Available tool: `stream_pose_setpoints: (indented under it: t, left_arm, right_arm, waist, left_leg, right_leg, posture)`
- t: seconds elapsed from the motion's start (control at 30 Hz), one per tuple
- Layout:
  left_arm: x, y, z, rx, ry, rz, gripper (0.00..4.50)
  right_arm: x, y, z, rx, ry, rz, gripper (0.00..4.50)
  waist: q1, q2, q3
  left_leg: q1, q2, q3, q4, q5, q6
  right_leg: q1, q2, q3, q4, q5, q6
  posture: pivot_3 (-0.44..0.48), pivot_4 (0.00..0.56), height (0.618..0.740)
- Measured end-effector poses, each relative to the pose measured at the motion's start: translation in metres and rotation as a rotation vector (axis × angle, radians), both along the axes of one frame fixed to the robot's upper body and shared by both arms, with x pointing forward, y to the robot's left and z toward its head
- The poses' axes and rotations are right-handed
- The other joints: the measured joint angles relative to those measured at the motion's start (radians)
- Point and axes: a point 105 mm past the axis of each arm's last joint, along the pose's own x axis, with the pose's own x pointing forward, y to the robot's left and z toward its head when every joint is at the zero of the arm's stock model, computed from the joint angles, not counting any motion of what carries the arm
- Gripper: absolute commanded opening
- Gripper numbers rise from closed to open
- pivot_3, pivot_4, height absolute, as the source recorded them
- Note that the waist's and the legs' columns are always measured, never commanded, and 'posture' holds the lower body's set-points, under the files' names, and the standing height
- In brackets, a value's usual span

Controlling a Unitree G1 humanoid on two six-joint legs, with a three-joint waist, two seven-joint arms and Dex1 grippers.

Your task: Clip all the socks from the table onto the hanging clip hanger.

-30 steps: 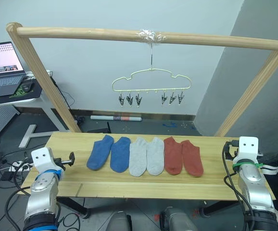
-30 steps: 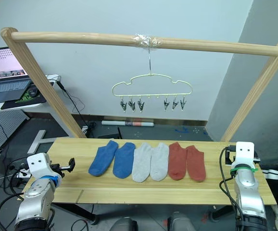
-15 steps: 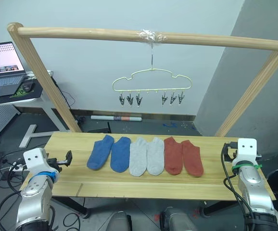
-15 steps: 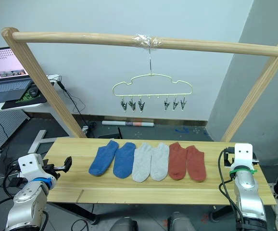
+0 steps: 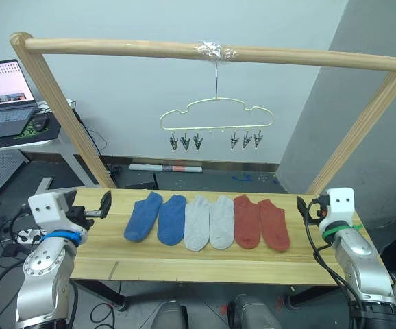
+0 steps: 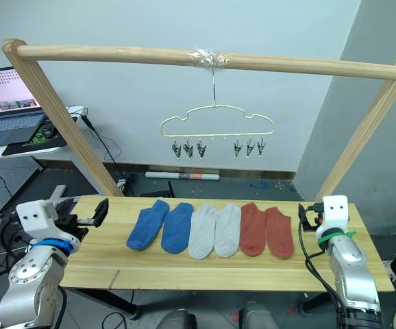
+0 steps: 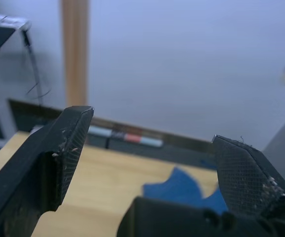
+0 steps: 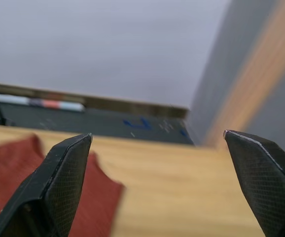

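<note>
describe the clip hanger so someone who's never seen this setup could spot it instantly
Find the round wooden pole spanning the top of the frame above the table. From its taped middle hangs the clip hanger, a thin pale-yellow wire with a wavy cloud outline. It is the one thing hanging there, with six small metal clips below.

Right gripper (image 8: pixel 157 140) fingers spread wide, nothing between them. Rust red sock (image 8: pixel 21 182) lies on the table (image 8: pixel 182 197) just beyond one fingertip. Wooden pole (image 8: pixel 253 81) beyond the other.
</note>
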Motion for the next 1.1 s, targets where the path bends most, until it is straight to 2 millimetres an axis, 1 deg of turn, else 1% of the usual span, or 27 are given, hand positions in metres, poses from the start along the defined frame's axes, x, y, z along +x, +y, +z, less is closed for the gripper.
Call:
stream_pose_setpoints:
  t: [0.03, 0.1, 0.2, 0.3, 0.37, 0.43, 0.47, 0.53, 0.6, 0.67, 0.7, 0.77, 0.83, 0.9, 0.93, 1.0, 1.1]
  left_arm:
    - [0.001, -0.003, 0.002, 0.001, -0.004, -0.010, 4.46]
    - [0.007, -0.016, 0.008, -0.002, -0.016, -0.050, 4.46]
    - [0.020, -0.042, 0.022, -0.010, -0.058, -0.125, 4.46]
    - [0.029, -0.060, 0.033, -0.039, -0.095, -0.157, 4.46]
    - [0.032, -0.067, 0.034, -0.045, -0.103, -0.176, 4.46]
    - [0.033, -0.071, 0.034, -0.048, -0.104, -0.183, 4.46]
    - [0.036, -0.075, 0.036, -0.056, -0.109, -0.187, 4.46]
    - [0.045, -0.083, 0.037, -0.070, -0.115, -0.196, 4.46]
    - [0.052, -0.097, 0.038, -0.073, -0.120, -0.228, 4.46]
    - [0.056, -0.101, 0.037, -0.078, -0.120, -0.227, 4.46]
    - [0.060, -0.104, 0.035, -0.087, -0.120, -0.223, 4.28]
    - [0.063, -0.110, 0.032, -0.092, -0.122, -0.230, 3.89]
    - [0.064, -0.112, 0.031, -0.086, -0.132, -0.234, 3.30]
    - [0.067, -0.112, 0.031, -0.090, -0.135, -0.223, 2.66]
    - [0.069, -0.112, 0.029, -0.099, -0.129, -0.214, 2.41]
    - [0.073, -0.114, 0.027, -0.114, -0.122, -0.203, 2.41]
    - [0.080, -0.118, 0.029, -0.125, -0.130, -0.200, 2.41]
  right_arm:
    - [0.001, 0.002, 0.003, -0.005, -0.006, 0.017, 4.50]
    - [0.005, 0.009, 0.011, -0.023, -0.020, 0.079, 4.50]
    - [0.012, 0.029, 0.025, -0.029, -0.048, 0.213, 4.50]
    - [0.014, 0.050, 0.035, -0.028, -0.070, 0.339, 4.50]
    - [0.014, 0.058, 0.038, -0.013, -0.072, 0.399, 4.50]
    - [0.013, 0.062, 0.040, -0.012, -0.070, 0.433, 4.50]
    - [0.012, 0.065, 0.041, -0.018, -0.067, 0.461, 4.50]
    - [0.013, 0.079, 0.052, -0.007, -0.086, 0.532, 4.50]
    - [0.012, 0.097, 0.072, -0.007, -0.135, 0.615, 4.50]
    - [0.010, 0.104, 0.079, 0.001, -0.149, 0.651, 4.50]
    - [0.009, 0.108, 0.082, 0.004, -0.150, 0.667, 4.50]
    - [0.008, 0.114, 0.082, 0.009, -0.137, 0.693, 4.50]
    - [0.007, 0.117, 0.080, 0.021, -0.119, 0.706, 4.50]
    - [0.006, 0.118, 0.080, 0.028, -0.110, 0.714, 4.50]
    - [0.006, 0.119, 0.081, 0.034, -0.108, 0.723, 4.50]
    - [0.006, 0.123, 0.086, 0.030, -0.113, 0.742, 4.50]
    - [0.005, 0.130, 0.096, 0.022, -0.136, 0.775, 4.50]
  waist:
    - [0.000, 0.000, 0.000]
    - [0.000, 0.000, 0.001]
    - [0.000, 0.000, 0.003]
    - [0.000, -0.001, 0.005]
    - [-0.001, 0.000, 0.006]
    - [-0.001, 0.000, 0.006]
    - [-0.001, 0.000, 0.010]
    - [-0.001, 0.003, 0.019]
    - [-0.002, 0.003, 0.025]
    - [-0.003, 0.002, 0.026]
    - [-0.003, 0.002, 0.028]
    - [-0.003, 0.001, 0.030]
    - [-0.003, 0.001, 0.031]
    - [-0.003, 0.001, 0.037]
    - [-0.003, 0.002, 0.040]
    - [-0.004, 0.001, 0.045]
    - [-0.004, 0.000, 0.056]
  left_leg:
    - [0.000, 0.000, 0.000, 0.000, 0.000, 0.000]
    - [0.000, 0.000, 0.000, 0.000, 0.000, 0.000]
    - [0.000, -0.001, 0.000, 0.000, 0.000, 0.000]
    - [0.000, -0.001, 0.000, 0.000, 0.000, 0.000]
    - [-0.001, -0.001, 0.000, 0.000, 0.000, 0.000]
    - [-0.001, -0.001, -0.001, -0.001, 0.000, 0.000]
    - [-0.001, -0.001, -0.001, -0.001, 0.000, 0.000]
    - [-0.001, -0.001, -0.002, 0.000, 0.000, 0.000]
    - [-0.001, -0.001, -0.003, 0.001, 0.000, 0.000]
    - [-0.001, -0.001, -0.003, 0.001, 0.000, 0.000]
    - [-0.002, -0.001, -0.003, 0.000, 0.000, 0.000]
    - [-0.003, -0.001, -0.004, 0.000, 0.000, 0.000]
    - [-0.003, -0.001, -0.004, 0.000, 0.000, 0.000]
    - [-0.003, -0.001, -0.004, -0.001, 0.000, 0.000]
    - [-0.003, -0.001, -0.004, 0.000, 0.000, 0.000]
    - [-0.003, -0.001, -0.004, 0.000, 0.000, 0.000]
    - [-0.003, -0.001, -0.005, 0.001, 0.000, 0.000]
  right_leg:
    - [0.000, 0.001, 0.000, 0.000, 0.000, 0.000]
    - [0.000, 0.001, 0.000, 0.000, 0.000, 0.000]
    - [0.000, 0.003, 0.001, -0.001, 0.000, 0.000]
    - [0.000, 0.005, 0.001, -0.001, 0.000, 0.000]
    - [0.000, 0.006, 0.001, -0.001, 0.000, 0.000]
    - [0.000, 0.007, 0.001, -0.001, 0.000, 0.000]
    - [0.000, 0.007, 0.000, -0.001, 0.000, 0.000]
    - [0.000, 0.009, 0.001, 0.000, 0.000, -0.001]
    - [0.000, 0.010, 0.001, 0.000, 0.000, -0.001]
    - [0.000, 0.010, 0.001, 0.000, 0.001, 0.000]
    - [0.000, 0.010, 0.001, 0.000, 0.002, 0.003]
    - [0.000, 0.010, 0.001, -0.001, 0.003, 0.004]
    - [0.000, 0.010, 0.001, -0.002, 0.003, 0.004]
    - [0.000, 0.010, 0.001, -0.002, 0.003, 0.004]
    - [0.000, 0.010, 0.000, -0.002, 0.003, 0.004]
    - [0.000, 0.010, 0.000, -0.002, 0.003, 0.004]
    - [0.000, 0.010, 0.000, -0.001, 0.003, 0.004]
  posture:
    - [0.036, 0.124, 0.740]
    - [0.036, 0.124, 0.740]
    - [0.013, 0.139, 0.740]
    - [0.005, 0.143, 0.740]
    - [0.005, 0.143, 0.740]
    - [-0.023, 0.157, 0.740]
    - [-0.023, 0.157, 0.740]
    - [-0.033, 0.163, 0.740]
    - [-0.039, 0.165, 0.740]
    - [-0.044, 0.169, 0.740]
    - [-0.048, 0.172, 0.740]
    - [-0.048, 0.172, 0.740]
    - [-0.058, 0.184, 0.740]
    - [-0.058, 0.184, 0.740]
    - [-0.062, 0.189, 0.740]
    - [-0.069, 0.195, 0.740]
    - [-0.070, 0.198, 0.740]
